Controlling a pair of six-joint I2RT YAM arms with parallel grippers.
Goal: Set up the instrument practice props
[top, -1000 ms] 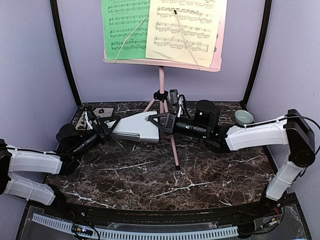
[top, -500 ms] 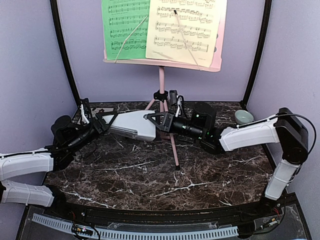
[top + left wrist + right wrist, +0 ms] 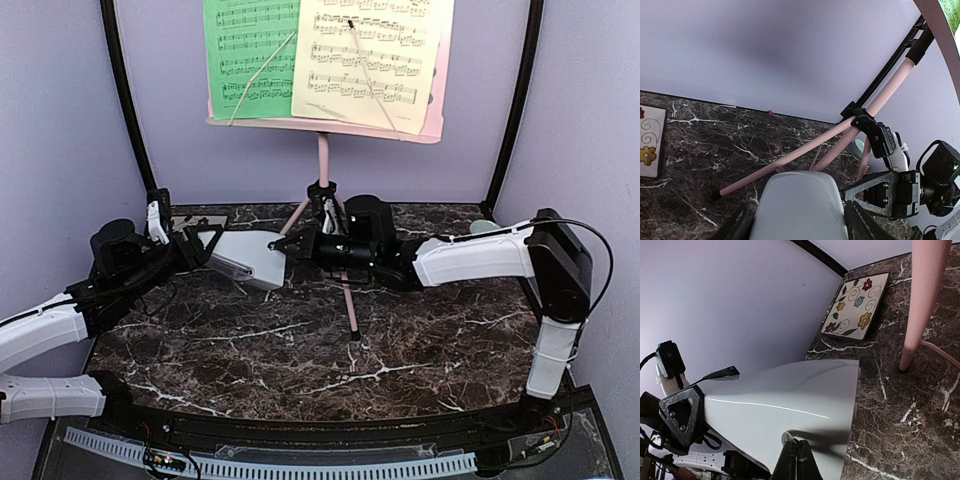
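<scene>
The metronome (image 3: 245, 257) is held sideways, gripped at its narrow end by the left fingers (image 3: 737, 227). The right fingers (image 3: 790, 462) are closed and touch its wide end. The stand legs (image 3: 345, 290) are just behind them. A card (image 3: 856, 306) lies near the left fingers.

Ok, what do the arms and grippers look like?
The left arm and right arm have white shell links with black joints. The left gripper and right gripper have black triangular weave-pattern fingers with screws. A thin black cable loops over the right arm's elbow.
</scene>
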